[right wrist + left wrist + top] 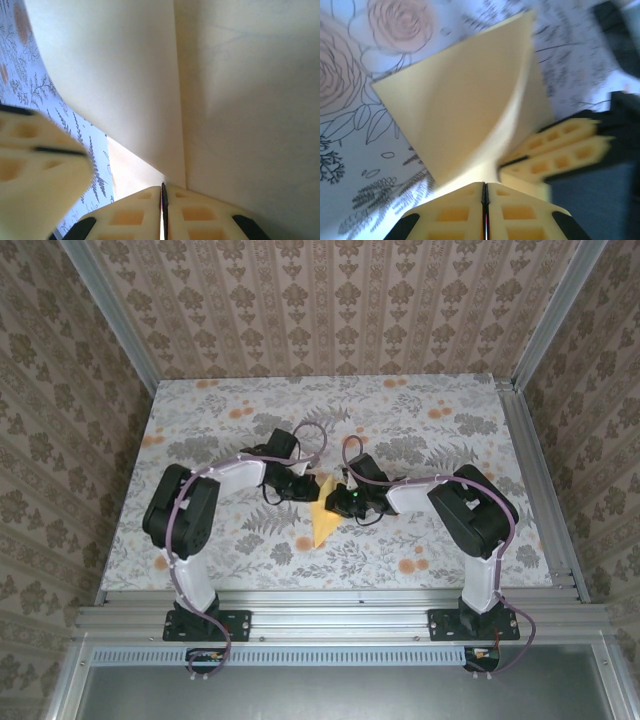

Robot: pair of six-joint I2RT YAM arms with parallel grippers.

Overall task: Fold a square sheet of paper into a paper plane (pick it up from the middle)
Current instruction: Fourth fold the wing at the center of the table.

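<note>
**Left gripper shut but empty, right gripper pinched shut on the thin mustard-yellow square sheet of paper, mid-fold**

Jaws pressed together, they meet over the middle of the flat floral-printed table, only the right one nipping the paper, just beside the other. That end curls up off the tabletop; from above the sheet reads as a pointed wedge. I judge an early fold is in hand, with the task far from finished; next, lay the raised flap flat, edges matched, and press the crease without tearing.

Beige damask-papered walls enclose the cell; a silver aluminium rail carries the arm bases; the tabletop print is grey leaves with small round orange flowers
</note>
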